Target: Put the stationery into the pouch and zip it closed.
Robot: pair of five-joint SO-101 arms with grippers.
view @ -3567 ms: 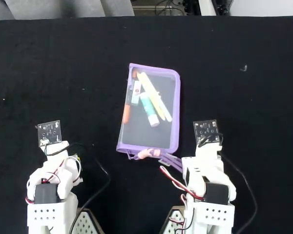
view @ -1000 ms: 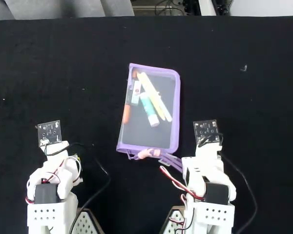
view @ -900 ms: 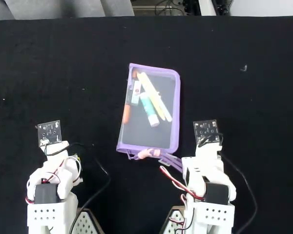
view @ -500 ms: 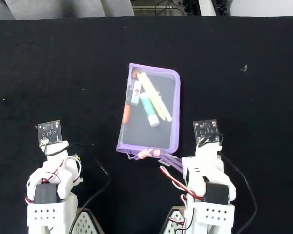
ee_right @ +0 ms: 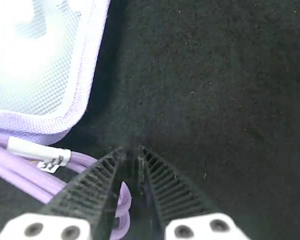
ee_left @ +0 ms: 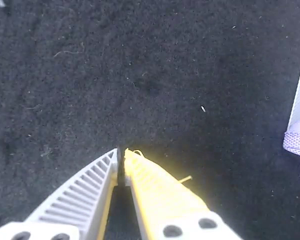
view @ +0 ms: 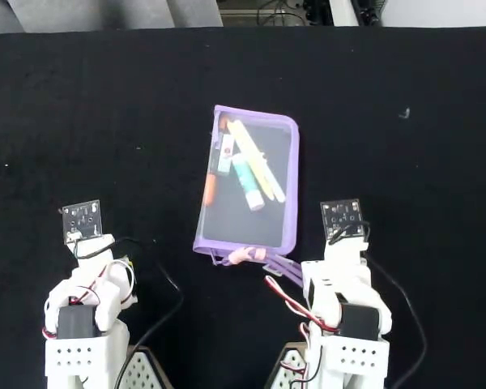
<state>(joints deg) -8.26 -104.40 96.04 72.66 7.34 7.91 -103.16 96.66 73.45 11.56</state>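
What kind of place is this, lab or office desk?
Probably a robot lab bench: black cloth-covered table, left arm and right arm side by side at it, cables behind it.

Pouch: clear mesh face, purple edging, centre of frame.
Pouch cord: purple, with a white tag bearing dark print.
Marker: pale yellow.
Glue stick: teal, pale pinkish end.
Pen: orange.
Left gripper: one finger white, the other yellow, both ribbed.
Right gripper: black, ribbed.
Left arm: white shell, red and black wires.
Right arm: white shell, red wires.
Table: black, felt-like, flecked with pale lint.
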